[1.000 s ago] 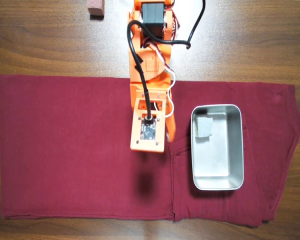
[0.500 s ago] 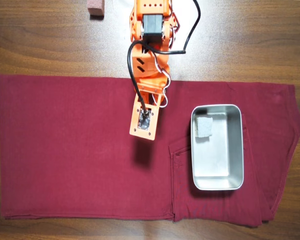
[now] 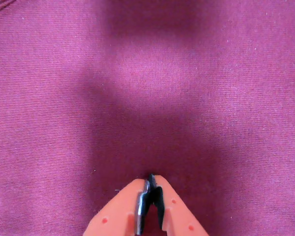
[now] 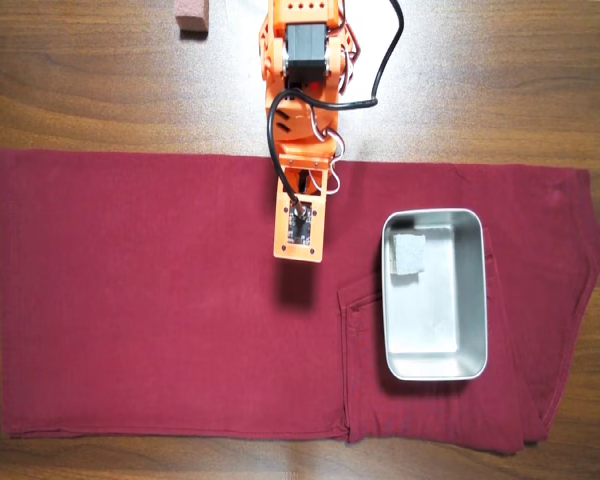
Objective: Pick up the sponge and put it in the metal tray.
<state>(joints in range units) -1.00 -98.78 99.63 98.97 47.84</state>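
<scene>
The sponge (image 4: 410,254), a small pale grey block, lies inside the metal tray (image 4: 438,320) in its upper left corner, in the overhead view. The tray stands on the dark red cloth, right of the arm. My orange arm (image 4: 300,215) reaches down from the top edge and ends to the left of the tray, apart from it. In the wrist view my gripper (image 3: 151,180) enters from the bottom edge. Its orange jaws are shut together with nothing between them, over bare cloth. The sponge and the tray do not show in the wrist view.
A dark red cloth (image 4: 140,300) covers most of the wooden table (image 4: 500,80). A pinkish-red block (image 4: 191,15) sits on the wood at the top left. The arm's black cable (image 4: 385,60) loops near its wrist.
</scene>
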